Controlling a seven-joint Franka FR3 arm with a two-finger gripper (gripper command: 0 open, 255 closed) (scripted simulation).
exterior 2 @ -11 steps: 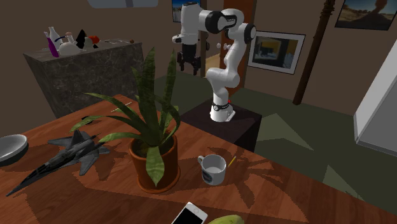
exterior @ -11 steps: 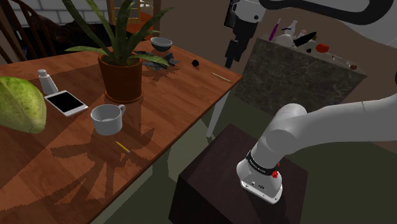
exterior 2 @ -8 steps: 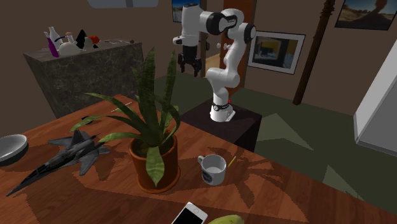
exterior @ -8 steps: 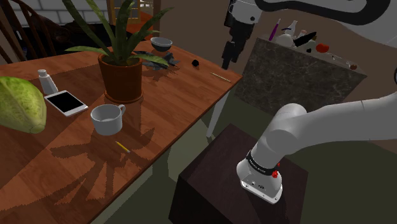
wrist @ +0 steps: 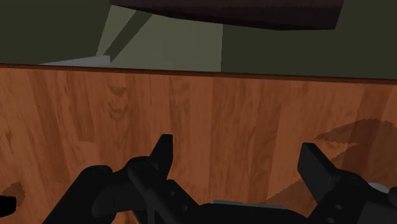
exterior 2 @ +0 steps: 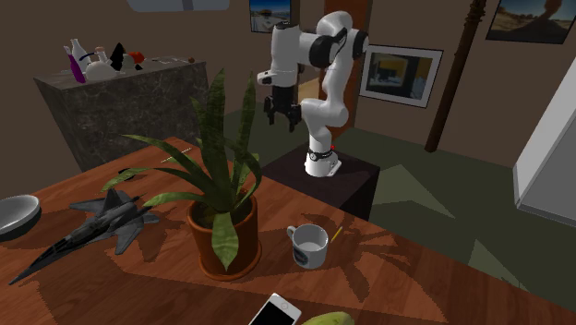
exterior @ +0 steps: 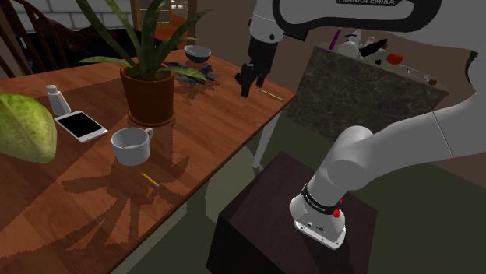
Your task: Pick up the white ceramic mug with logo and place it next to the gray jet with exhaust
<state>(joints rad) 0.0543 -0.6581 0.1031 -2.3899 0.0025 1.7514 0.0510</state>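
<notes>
The mug (exterior: 131, 145) (exterior 2: 308, 245) stands upright on the wooden table (exterior: 222, 124) (exterior 2: 415, 286), just beside the potted plant (exterior: 148, 95) (exterior 2: 224, 235), on the pot's near side in the shoulder view and on its right in the second exterior view. It is pale white, with a dark mark on its wall and its handle turned towards the plant. Nothing touches it.

A yellow pencil (exterior: 149, 179) (exterior 2: 335, 234) lies flat a little beyond the mug from the plant. A white-edged phone (exterior: 80, 125) (exterior 2: 274, 311) lies near the pot, on its left in the shoulder view, and a small white bottle (exterior: 56, 99) stands further that way. A large green fruit (exterior: 23, 127) rests beyond the phone from the plant.

The gray jet (exterior 2: 97, 226) (exterior: 204, 72) sits on the other side of the plant from the mug, close to the pot and partly under its leaves. A dark bowl (exterior: 197, 53) (exterior 2: 14, 214) stands past the jet, further from the plant.

The gripper (exterior: 244, 81) (exterior 2: 276, 113) (wrist: 236, 149) hangs above the table near its edge, well apart from the plant, on the jet's side of it and far from the mug. Its fingers stand apart, with bare wood between them and nothing held. The dark stand (exterior: 257, 226) (exterior 2: 355, 180) sits off the table, well away from the plant.
</notes>
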